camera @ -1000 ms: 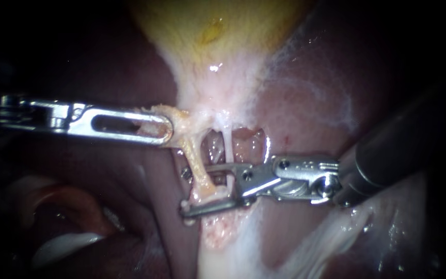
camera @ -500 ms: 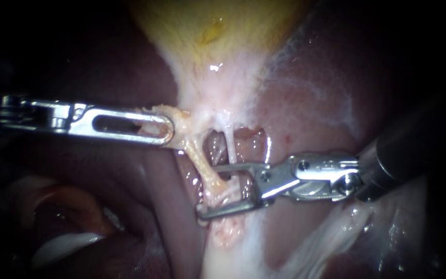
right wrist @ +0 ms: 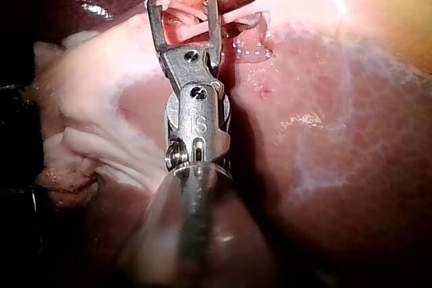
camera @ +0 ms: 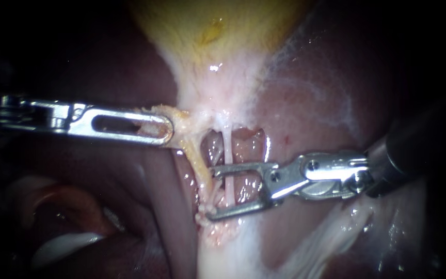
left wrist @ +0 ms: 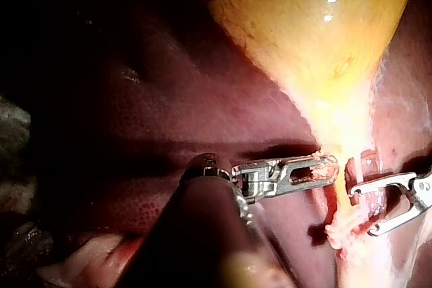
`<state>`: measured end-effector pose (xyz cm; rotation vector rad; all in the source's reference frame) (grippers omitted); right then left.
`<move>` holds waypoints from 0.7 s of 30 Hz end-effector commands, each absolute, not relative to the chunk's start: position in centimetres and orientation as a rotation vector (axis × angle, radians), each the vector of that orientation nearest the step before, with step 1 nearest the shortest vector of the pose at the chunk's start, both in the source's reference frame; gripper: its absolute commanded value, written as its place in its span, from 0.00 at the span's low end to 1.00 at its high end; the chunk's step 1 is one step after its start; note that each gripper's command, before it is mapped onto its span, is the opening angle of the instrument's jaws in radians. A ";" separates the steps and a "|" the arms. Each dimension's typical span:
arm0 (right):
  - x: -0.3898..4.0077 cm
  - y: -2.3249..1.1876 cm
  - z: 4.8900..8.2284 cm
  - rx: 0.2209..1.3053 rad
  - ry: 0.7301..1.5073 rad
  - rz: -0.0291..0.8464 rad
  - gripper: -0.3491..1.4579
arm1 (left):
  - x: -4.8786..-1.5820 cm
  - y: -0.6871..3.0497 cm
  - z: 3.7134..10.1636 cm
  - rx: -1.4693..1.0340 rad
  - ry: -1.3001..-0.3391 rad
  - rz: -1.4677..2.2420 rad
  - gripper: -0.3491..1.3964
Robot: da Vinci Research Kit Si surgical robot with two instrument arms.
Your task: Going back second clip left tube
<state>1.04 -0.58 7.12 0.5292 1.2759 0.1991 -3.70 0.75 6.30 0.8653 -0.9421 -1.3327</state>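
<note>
From where I stand the job looks nearly done. The right instrument stands with its jaws wide apart, gripping nothing. The left tube lies just ahead of the jaw tips, outside them. A second, thin pale tube crosses the gap between those jaws without being pinched. What is left, I'd judge, is to draw that instrument clear of both tubes. I cannot make out a clip on the left tube, so I can't vouch that one sits there. The left instrument has its jaws closed on a tag of tissue where that tube begins. I count two instruments, two tubes, one gallbladder and one liver.
</note>
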 end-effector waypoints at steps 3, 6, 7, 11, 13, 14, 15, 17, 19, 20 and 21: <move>1.00 -0.55 7.09 0.521 1.277 0.197 0.47 | -3.70 0.75 6.30 0.866 -0.942 -1.333 0.00; 0.95 -0.51 7.06 0.515 1.277 0.198 0.47 | -3.69 0.75 6.30 0.866 -0.942 -1.332 0.00; 0.94 -0.50 7.05 0.515 1.277 0.199 0.47 | -3.69 0.75 6.30 0.866 -0.942 -1.333 0.00; 0.85 -0.48 7.01 0.510 1.279 0.192 0.47 | -3.69 0.75 6.30 0.866 -0.942 -1.332 0.00; 0.79 -0.45 6.98 0.507 1.280 0.190 0.47 | -3.69 0.75 6.30 0.866 -0.942 -1.332 0.00; 0.76 -0.43 6.95 0.503 1.281 0.187 0.47 | -3.69 0.75 6.30 0.866 -0.942 -1.332 0.00; 0.71 -0.40 6.92 0.497 1.281 0.187 0.47 | -3.69 0.75 6.30 0.866 -0.942 -1.332 0.00; 0.62 -0.35 6.85 0.489 1.282 0.185 0.47 | -3.69 0.75 6.30 0.866 -0.942 -1.332 0.00; 0.49 -0.28 6.76 0.479 1.283 0.182 0.47 | -3.69 0.75 6.30 0.866 -0.942 -1.332 0.00; 0.44 -0.25 6.72 0.472 1.284 0.178 0.47 | -3.69 0.75 6.30 0.866 -0.942 -1.332 0.00; 0.36 -0.21 6.67 0.465 1.284 0.176 0.47 | -3.69 0.75 6.30 0.866 -0.942 -1.332 0.00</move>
